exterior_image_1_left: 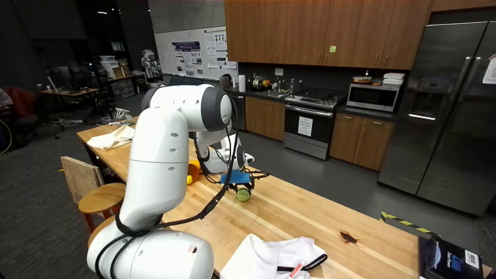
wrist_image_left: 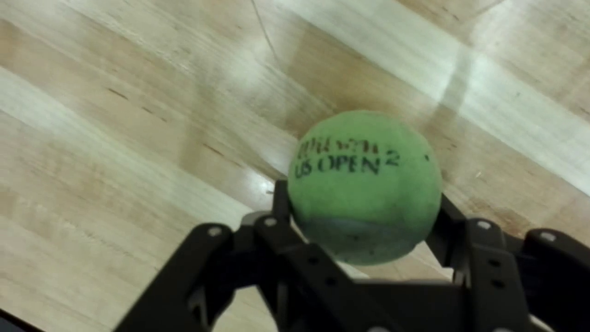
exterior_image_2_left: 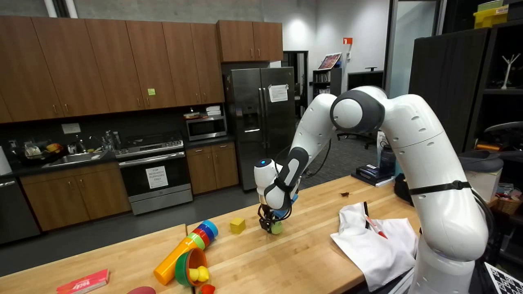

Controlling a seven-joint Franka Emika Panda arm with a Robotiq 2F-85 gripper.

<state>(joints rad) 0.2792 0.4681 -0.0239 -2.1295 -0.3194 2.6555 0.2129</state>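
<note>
The gripper (wrist_image_left: 362, 204) pinches the green tennis ball (wrist_image_left: 364, 184) from two sides. The ball is nearer to that long edge of the bench (exterior_image_2_left: 294, 259) which faces the stove (exterior_image_1_left: 321, 126); if it touches the bench, I cannot say. The yellow cube (exterior_image_2_left: 237, 225) is near, by the same edge. Toward the white cloth (exterior_image_2_left: 376, 249), at the opposite edge, lies bare surface. The ball is round, equally long in each direction; in the wrist view its printed letters face the viewer.
</note>
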